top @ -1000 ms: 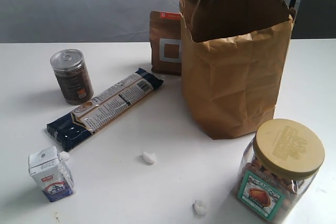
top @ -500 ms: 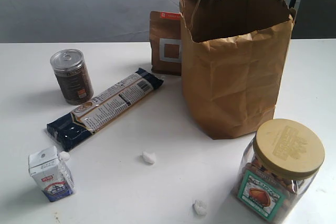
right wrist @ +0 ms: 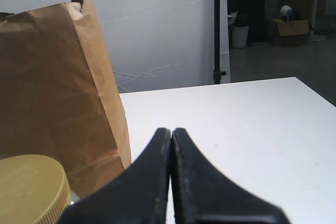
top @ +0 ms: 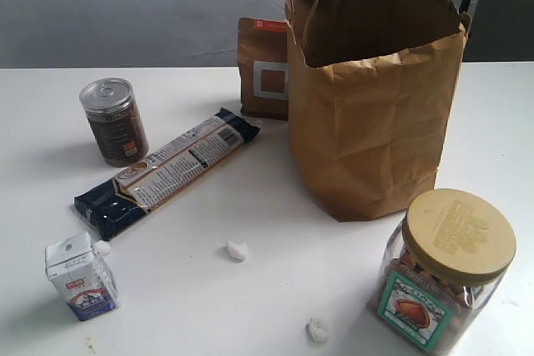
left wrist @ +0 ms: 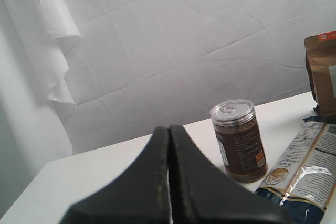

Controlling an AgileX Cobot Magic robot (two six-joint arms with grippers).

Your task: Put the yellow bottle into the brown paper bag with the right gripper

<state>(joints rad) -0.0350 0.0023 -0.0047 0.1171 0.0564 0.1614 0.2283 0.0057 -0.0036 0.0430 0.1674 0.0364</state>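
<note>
Here, the brown paper bag (top: 375, 114) stands open near the far edge of the surface (top: 250, 206). The right end effector (right wrist: 171, 130) and the left end effector (left wrist: 168, 128) are both clenched.

The crinkled brown paper bag (top: 375, 114) is stood upright on the worktop (top: 275, 206), mouth open, just behind the tan-lidded jar (top: 446, 273). The jaws of the right gripper (right wrist: 171, 130) are pressed together.

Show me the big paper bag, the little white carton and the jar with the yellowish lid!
brown paper bag (top: 367, 131), exterior view, middle of its crinkled front face.
white carton (top: 82, 283), exterior view, its front side.
jar (top: 457, 233), exterior view, top of its tan lid.
</note>
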